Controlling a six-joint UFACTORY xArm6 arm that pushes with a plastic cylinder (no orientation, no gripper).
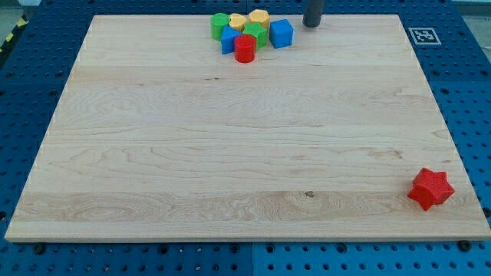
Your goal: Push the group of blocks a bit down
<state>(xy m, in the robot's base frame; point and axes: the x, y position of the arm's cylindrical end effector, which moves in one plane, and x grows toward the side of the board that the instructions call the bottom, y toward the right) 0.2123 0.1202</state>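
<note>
A tight group of blocks sits at the view's top, centre-left of the wooden board [230,146]. It holds a green cylinder [220,24], a yellow block [238,21], a yellow hexagonal block [258,18], a green block [256,34], a blue block [229,41], a red cylinder [245,48] and a blue cube [281,34]. My tip [311,24] touches the board at the view's top, just to the right of the blue cube and apart from it.
A red star-shaped block [430,188] lies alone near the board's bottom right corner. A black-and-white marker tag [423,35] sits at the board's top right corner. Blue perforated table surrounds the board.
</note>
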